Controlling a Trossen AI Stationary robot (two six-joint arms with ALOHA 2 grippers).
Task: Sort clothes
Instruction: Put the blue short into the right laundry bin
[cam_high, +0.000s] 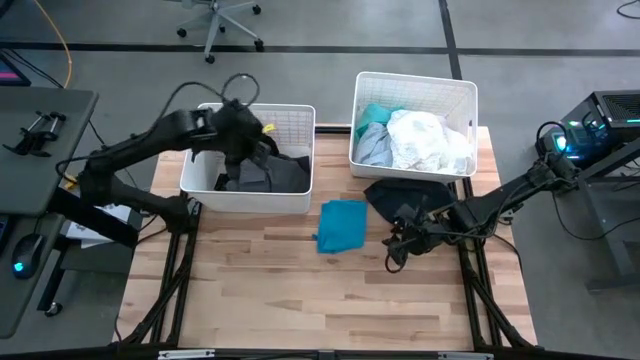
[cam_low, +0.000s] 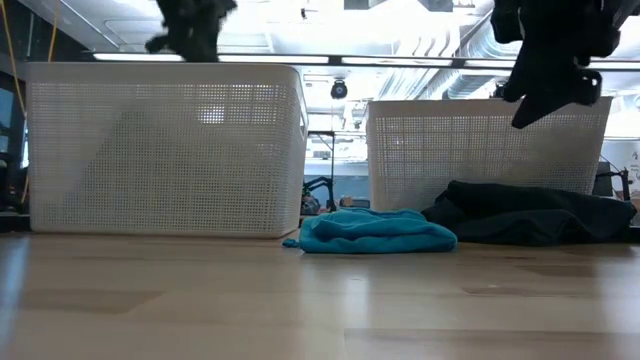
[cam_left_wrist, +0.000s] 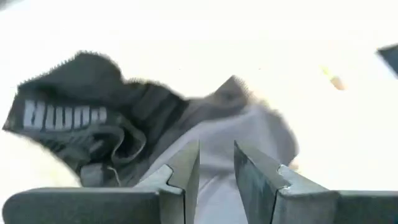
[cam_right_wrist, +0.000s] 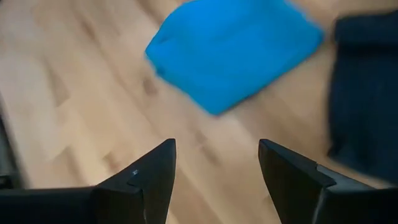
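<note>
The left gripper (cam_left_wrist: 216, 180) hangs over the left basket (cam_high: 247, 160), jaws a narrow gap apart and holding a dark garment, above the dark garments (cam_high: 265, 172) piled inside. The right gripper (cam_right_wrist: 216, 180), jaws spread wide and empty, hovers above the table (cam_high: 300, 290) beside the teal garment (cam_high: 342, 225). A black garment (cam_high: 405, 195) lies touching the right basket (cam_high: 414, 125), which holds white (cam_high: 428, 140) and pale grey-blue clothes (cam_high: 374, 146).

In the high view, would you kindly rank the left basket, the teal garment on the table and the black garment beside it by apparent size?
1. The left basket, clearly the largest.
2. The black garment, though the right arm covers part of it, so its full extent is uncertain.
3. The teal garment, looking only slightly smaller than the black one.
</note>
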